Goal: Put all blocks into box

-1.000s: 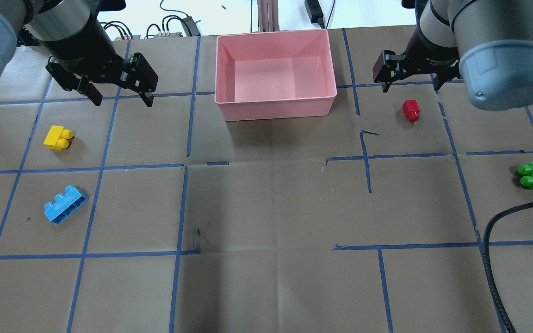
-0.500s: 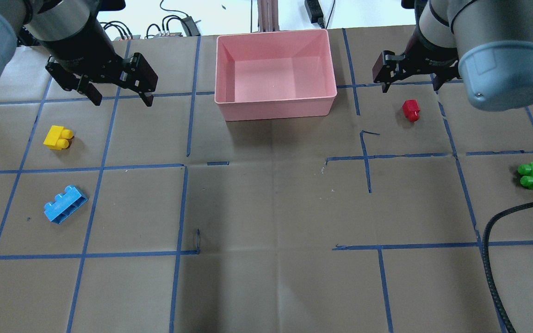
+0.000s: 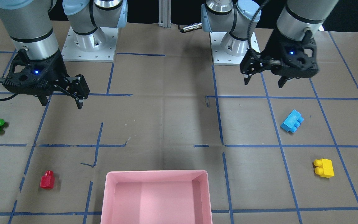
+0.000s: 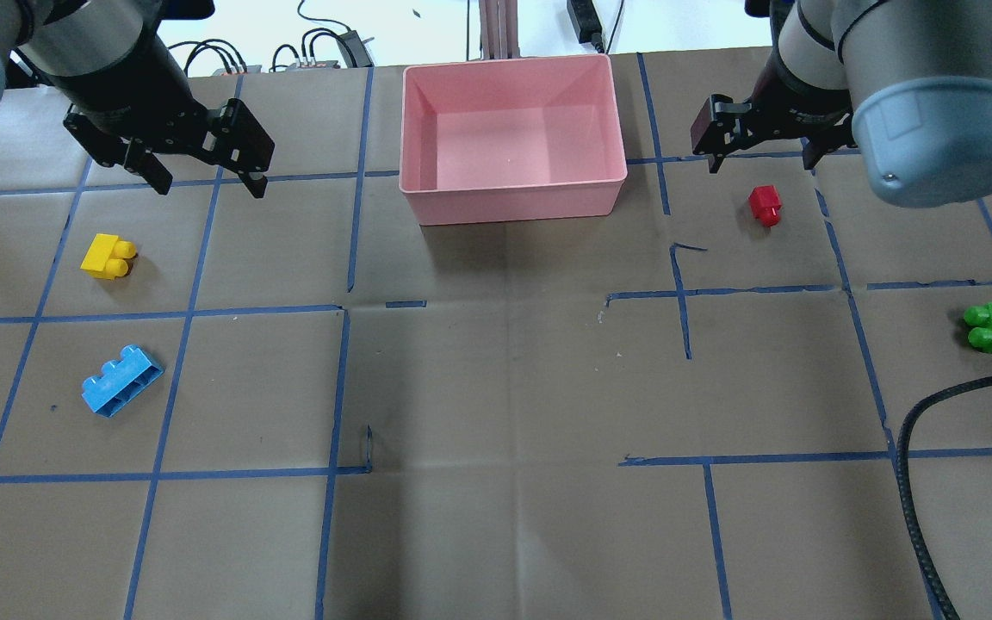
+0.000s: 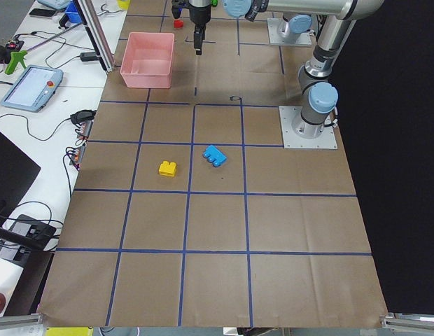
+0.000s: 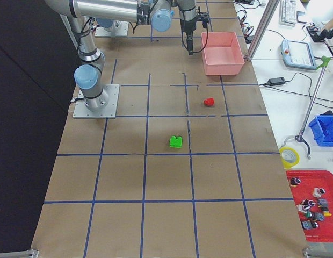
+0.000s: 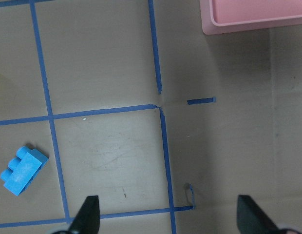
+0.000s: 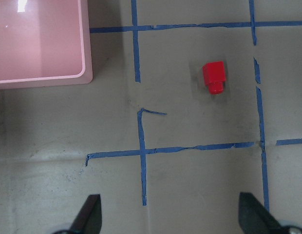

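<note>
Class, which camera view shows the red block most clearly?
The right wrist-mounted view: the red block appears largest, unobstructed, stud visible. Overhead and front-facing show it smaller, both side views tiny, left wrist-mounted not at all.

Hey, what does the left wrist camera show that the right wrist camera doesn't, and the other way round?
Only the left wrist view: the blue three-stud plastic brick. Only the right wrist view: the small red one-stud plastic brick. Both: a corner of the pink plastic box, blue tape lines on the brown paper cover, and the open left gripper or right gripper.
</note>
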